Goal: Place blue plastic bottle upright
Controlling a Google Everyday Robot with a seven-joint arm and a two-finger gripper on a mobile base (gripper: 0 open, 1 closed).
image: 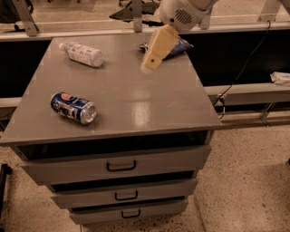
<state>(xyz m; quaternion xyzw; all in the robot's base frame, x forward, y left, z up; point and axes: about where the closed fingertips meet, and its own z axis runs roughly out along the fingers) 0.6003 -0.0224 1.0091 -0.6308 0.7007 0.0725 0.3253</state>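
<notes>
Camera view gives us the grey drawer cabinet [154, 113] from above and in front, and the gripper [148, 67] hangs over the back-right part of its top, a pale tan wedge slanting down and to the left from the white arm [183, 13] at the upper edge. Whether it is spread or closed cannot be told from this angle, though it is clear of everything on the surface. The blue plastic bottle [83, 53] lies on its side in the far-left corner, white cap pointing toward the back-left edge, pale label facing up. It sits well apart from the gripper, with bare grey top between them. Just behind the gripper, partly hidden by it, a dark blue snack bag [180, 46] rests near the back-right edge. Down at the front left, a blue soda can [73, 108] also lies on its side, its silvery end turned toward the front-right. Below the top, three drawers are stacked, each with a dark handle [121, 166], and a black cable [244, 68] trails down on the right.
</notes>
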